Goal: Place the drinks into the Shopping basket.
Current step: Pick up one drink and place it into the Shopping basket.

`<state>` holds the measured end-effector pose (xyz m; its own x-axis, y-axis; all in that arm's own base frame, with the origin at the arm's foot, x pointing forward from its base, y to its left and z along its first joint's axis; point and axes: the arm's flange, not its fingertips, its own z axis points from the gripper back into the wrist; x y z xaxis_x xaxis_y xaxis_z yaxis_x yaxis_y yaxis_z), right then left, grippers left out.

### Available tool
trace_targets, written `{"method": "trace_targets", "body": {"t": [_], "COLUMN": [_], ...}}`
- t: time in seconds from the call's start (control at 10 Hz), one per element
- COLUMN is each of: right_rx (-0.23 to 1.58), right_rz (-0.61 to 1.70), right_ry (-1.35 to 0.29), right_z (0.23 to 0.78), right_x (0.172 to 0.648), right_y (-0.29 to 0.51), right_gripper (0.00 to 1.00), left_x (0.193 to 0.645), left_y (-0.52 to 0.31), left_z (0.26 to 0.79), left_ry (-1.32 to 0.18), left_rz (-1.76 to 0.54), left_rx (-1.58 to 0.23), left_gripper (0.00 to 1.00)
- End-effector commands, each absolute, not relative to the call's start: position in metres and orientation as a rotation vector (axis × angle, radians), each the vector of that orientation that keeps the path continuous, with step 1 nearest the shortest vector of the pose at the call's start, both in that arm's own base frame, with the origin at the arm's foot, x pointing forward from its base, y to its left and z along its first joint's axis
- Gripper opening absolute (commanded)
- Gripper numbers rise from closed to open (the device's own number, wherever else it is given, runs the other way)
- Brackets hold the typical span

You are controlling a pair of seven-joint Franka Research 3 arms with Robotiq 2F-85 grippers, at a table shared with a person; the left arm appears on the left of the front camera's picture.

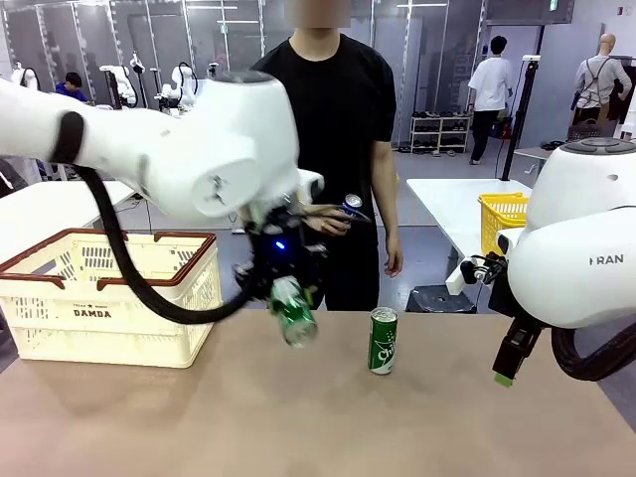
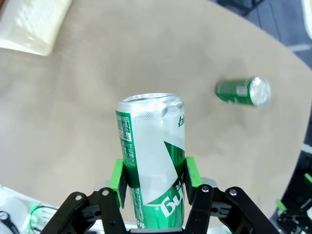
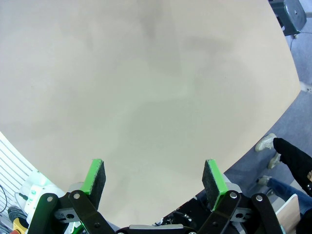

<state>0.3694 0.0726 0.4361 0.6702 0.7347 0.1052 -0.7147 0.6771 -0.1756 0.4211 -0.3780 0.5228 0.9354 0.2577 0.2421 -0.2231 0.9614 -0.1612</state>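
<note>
The basket (image 1: 111,320) is set at the left of the table (image 1: 298,422). A green can (image 1: 295,312) is clamped, tilted, in the left gripper (image 1: 287,294) above mid-table. A second can (image 1: 383,341) is stood upright just right. The right gripper (image 1: 506,375) is held with jaws apart, far right.

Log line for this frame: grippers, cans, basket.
left gripper: shut on green can, above table | right gripper: open, empty | second green can: upright on table | Shopping basket: table's left end

Green-and-white can (image 2: 151,136), silver top, between bright green pads (image 2: 117,176) of the black left hand (image 2: 155,174). Another green can (image 1: 383,341) on the beige bench (image 1: 248,427). Cream slotted basket (image 1: 149,328), brown rim.
</note>
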Motion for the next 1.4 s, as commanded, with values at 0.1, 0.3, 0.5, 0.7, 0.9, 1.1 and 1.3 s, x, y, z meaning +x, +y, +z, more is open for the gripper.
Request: {"method": "trace_targets", "body": {"t": [0.1,0.3,0.5,0.7,0.9,1.1,1.3], "right_rx": [-0.128,-0.128,-0.128,-0.128,-0.128,-0.128,-0.128], "right_rz": [0.825,0.825,0.825,0.825,0.825,0.825,0.825], "right_ry": [-0.169,-0.169,-0.169,-0.169,-0.169,-0.169,-0.169], "right_z": [0.436,0.436,0.436,0.436,0.436,0.436,0.436], "right_x": [0.369,0.369,0.369,0.369,0.369,0.369,0.369], "right_y": [0.071,0.071,0.071,0.071,0.071,0.071,0.071], "right_gripper": [1.0,1.0,1.0,1.0,1.0,1.0,1.0], "left_x": [0.44,0.452,0.472,0.485,0.474,0.474,0.492], "left_y": [-0.291,-0.241,-0.198,-0.172,-0.186,-0.186,-0.186], "left_z": [0.569,0.591,0.61,0.615,0.606,0.606,0.598], "left_ry": [-0.268,-0.272,-0.271,-0.261,-0.277,-0.277,-0.262], "left_rz": [0.321,0.387,0.398,0.326,0.411,0.411,0.282], "left_rx": [-0.042,0.006,0.015,-0.033,-0.004,-0.004,0.0], "left_gripper": [0.57,0.57,0.57,0.57,0.57,0.57,0.57]}}
